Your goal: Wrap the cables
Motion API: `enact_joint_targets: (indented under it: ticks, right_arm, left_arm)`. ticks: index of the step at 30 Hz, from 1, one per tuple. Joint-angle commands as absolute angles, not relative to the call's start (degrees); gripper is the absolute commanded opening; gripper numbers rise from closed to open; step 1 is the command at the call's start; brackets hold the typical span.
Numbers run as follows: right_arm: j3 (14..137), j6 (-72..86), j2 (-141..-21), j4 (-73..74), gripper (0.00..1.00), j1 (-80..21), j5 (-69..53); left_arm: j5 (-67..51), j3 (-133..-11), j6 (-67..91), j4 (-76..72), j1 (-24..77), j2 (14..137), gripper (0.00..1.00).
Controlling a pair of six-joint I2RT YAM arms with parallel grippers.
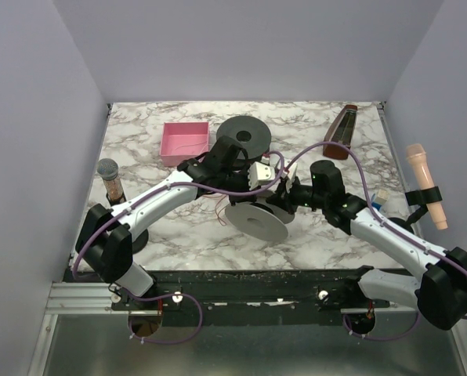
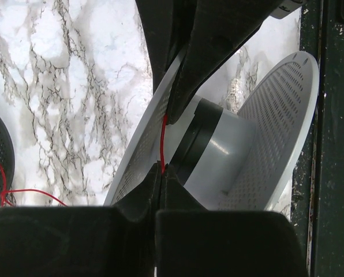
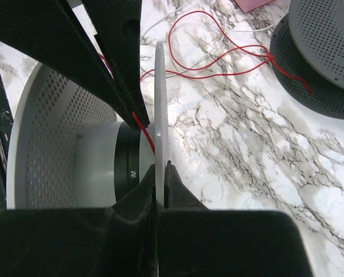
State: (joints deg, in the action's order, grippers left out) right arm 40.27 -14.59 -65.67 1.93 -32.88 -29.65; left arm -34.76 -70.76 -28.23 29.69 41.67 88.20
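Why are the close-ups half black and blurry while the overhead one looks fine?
Left wrist view: the left gripper, shut on the red wire, sits near the lens, dark and soft; marble behind blows out. Right wrist view: likewise the right gripper, shut on the white spool. Top external view: even, sharp.

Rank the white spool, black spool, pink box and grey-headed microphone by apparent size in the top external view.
1. white spool
2. black spool and pink box: these look alike, and the left arm hides part of the spool, so they are left unranked.
3. grey-headed microphone
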Motion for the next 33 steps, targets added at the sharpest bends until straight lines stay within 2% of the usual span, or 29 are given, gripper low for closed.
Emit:
enact_joint_targets:
  ticks: [1,6,9,11,12,13,22,26,30,33]
  right_arm:
    - [39.29,-17.58,-65.66,1.06,0.01,-34.37,-29.80]
    - [38.32,-18.72,-63.90,0.61,0.01,-34.37,-29.70]
    - [37.79,-19.16,-63.28,-2.02,0.01,-34.37,-30.76]
    - [37.44,-18.99,-63.19,-2.55,0.01,-34.37,-31.02]
    - [37.35,-18.98,-63.19,-2.72,0.01,-34.37,-30.85]
    - [37.35,-18.72,-63.11,-2.90,0.01,-34.37,-30.76]
    - [36.83,-18.98,-62.93,-3.52,0.01,-34.37,-30.76]
    - [37.35,-21.44,-61.97,-2.99,0.01,-34.37,-33.04]
    - [39.11,-22.76,-61.44,-2.29,0.01,-34.37,-34.10]
    - [40.08,-23.82,-61.87,-1.06,0.01,-34.37,-34.89]
  left_arm:
    - [-33.67,-71.89,-27.51,28.47,44.83,89.47,0.00]
    - [-29.45,-72.68,-25.05,28.47,44.30,88.07,0.06]
    - [-27.43,-73.56,-22.95,29.53,44.21,87.19,0.13]
    - [-26.90,-73.92,-22.24,30.32,44.12,86.66,0.21]
    - [-26.37,-74.18,-21.89,30.58,44.12,86.40,0.33]
    - [-25.41,-74.44,-21.36,31.11,44.12,86.22,0.39]
    - [-19.51,-78.31,-24.69,38.31,43.68,84.99,0.55]
    - [-17.85,-79.45,-27.94,40.96,43.51,84.29,0.74]
    - [-16.08,-81.56,-30.76,40.60,42.98,84.11,0.77]
    - [-20.11,-83.84,-34.09,43.93,41.75,84.29,0.78]
